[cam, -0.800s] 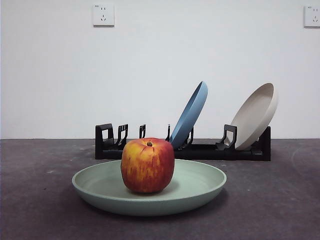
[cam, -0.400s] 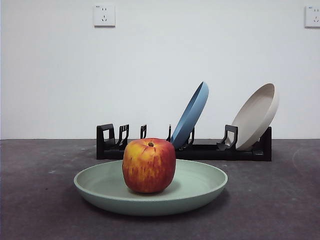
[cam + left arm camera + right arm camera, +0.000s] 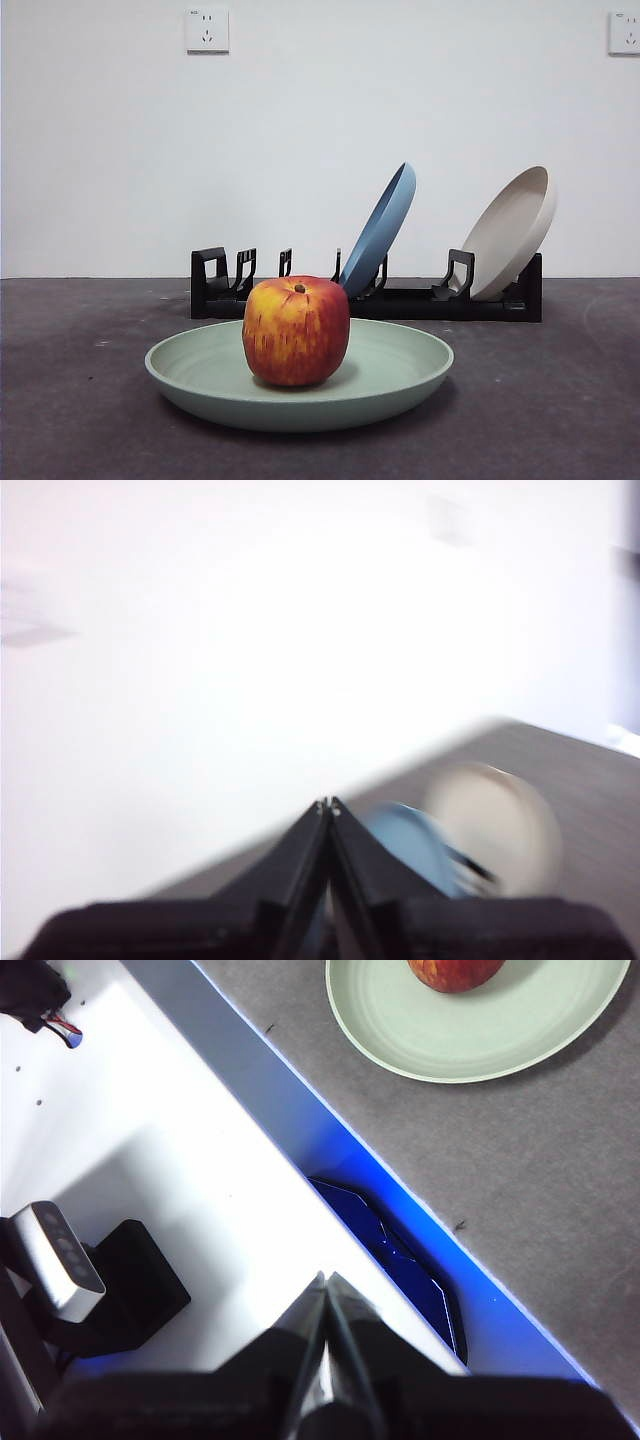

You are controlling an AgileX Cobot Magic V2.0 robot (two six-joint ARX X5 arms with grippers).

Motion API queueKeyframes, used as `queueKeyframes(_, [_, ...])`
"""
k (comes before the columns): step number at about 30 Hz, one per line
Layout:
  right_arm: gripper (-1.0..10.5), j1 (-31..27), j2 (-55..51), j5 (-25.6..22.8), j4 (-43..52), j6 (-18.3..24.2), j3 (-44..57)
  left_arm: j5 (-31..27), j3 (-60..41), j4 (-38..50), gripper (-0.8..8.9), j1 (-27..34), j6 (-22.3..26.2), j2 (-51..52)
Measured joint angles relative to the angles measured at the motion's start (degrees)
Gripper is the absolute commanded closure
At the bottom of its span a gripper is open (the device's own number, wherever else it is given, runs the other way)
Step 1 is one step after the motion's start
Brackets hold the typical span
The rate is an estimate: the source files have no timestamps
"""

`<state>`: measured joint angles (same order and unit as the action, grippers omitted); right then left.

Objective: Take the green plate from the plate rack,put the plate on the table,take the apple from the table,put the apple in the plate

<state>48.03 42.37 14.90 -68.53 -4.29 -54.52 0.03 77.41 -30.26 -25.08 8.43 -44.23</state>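
The green plate (image 3: 390,375) lies flat on the dark grey table (image 3: 540,400) in front of the plate rack (image 3: 400,300). The red apple (image 3: 296,331) stands upright in the plate's middle. In the right wrist view the green plate (image 3: 480,1030) and part of the apple (image 3: 455,972) show far from my right gripper (image 3: 325,1282), which is shut and empty over the table's front edge. My left gripper (image 3: 327,806) is shut and empty, raised and pointing at the wall. Neither gripper appears in the front view.
A blue plate (image 3: 380,228) and a beige plate (image 3: 512,232) lean in the rack's slots; both show blurred in the left wrist view, blue plate (image 3: 415,845), beige plate (image 3: 495,825). A white ledge (image 3: 150,1190) with a small camera (image 3: 60,1260) runs along the table's front edge.
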Motion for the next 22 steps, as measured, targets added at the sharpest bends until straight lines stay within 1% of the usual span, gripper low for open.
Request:
queueKeyframes(4, [9.5, 0.0, 0.02, 0.0, 0.0, 0.0, 0.0, 0.0, -7.74, 7.06, 8.16, 9.31, 0.17, 6.32])
queueKeyframes(8, [9.5, 0.0, 0.02, 0.0, 0.0, 0.0, 0.0, 0.11, -18.67, 16.28, 8.16, 15.04, 0.37, 13.33])
queueKeyframes(10, [9.5, 0.0, 0.02, 0.0, -0.02, 0.0, 0.0, 0.17, -25.86, 20.52, 8.17, 17.25, 0.39, 16.87])
queueKeyframes(13, [9.5, 0.0, 0.02, 0.0, 0.0, 0.0, 0.0, 0.2, -36.17, 23.96, 8.16, 19.28, 0.33, 21.68])
queueKeyframes(16, [9.5, 0.0, 0.02, 0.0, 0.0, 0.0, 0.0, 0.22, -45.22, 24.96, 8.16, 20.35, -0.7, 26.29])
queueKeyframes(22, [9.5, 0.0, 0.02, 0.0, 0.0, 0.0, 0.0, 0.2, -58.71, 25.42, 8.16, 21.97, -3.72, 33.22])
